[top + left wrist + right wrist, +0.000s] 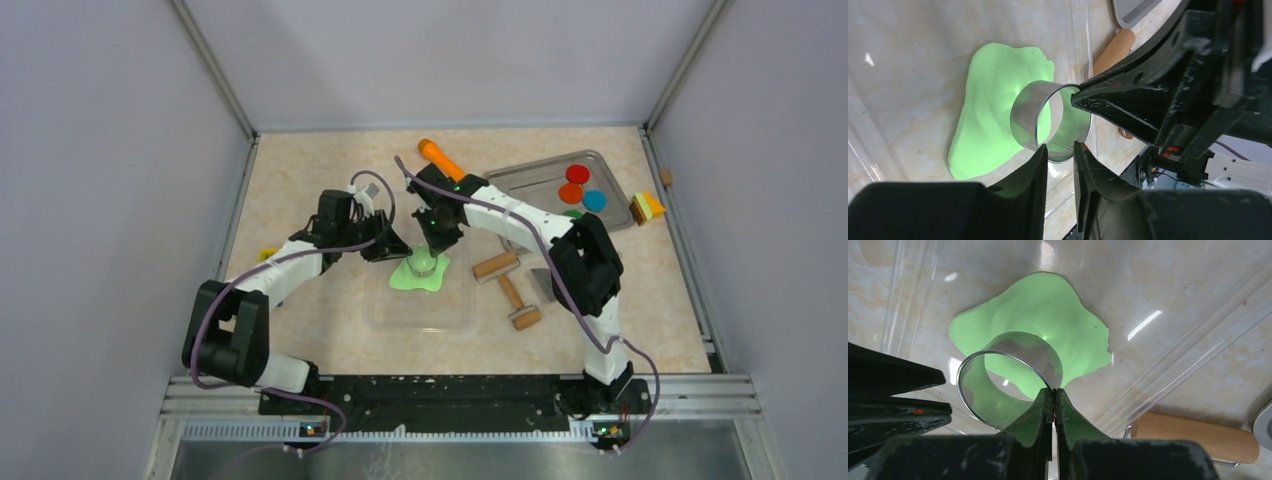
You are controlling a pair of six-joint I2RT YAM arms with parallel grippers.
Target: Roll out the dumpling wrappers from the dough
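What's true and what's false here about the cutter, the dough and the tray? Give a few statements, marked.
1. The right gripper is shut on the wall of the metal ring cutter. True.
2. The dough is a round ball, not yet flattened. False: it is a thin, irregular lime-green sheet.
3. The ring cutter stands over the dough sheet. True.
4. A wooden rolling pin lies on top of the dough. False: the nearest wooden rolling pin lies off the sheet, to its right in the top view.
5. The steel tray holds a red disc, an orange disc and a blue disc. True.
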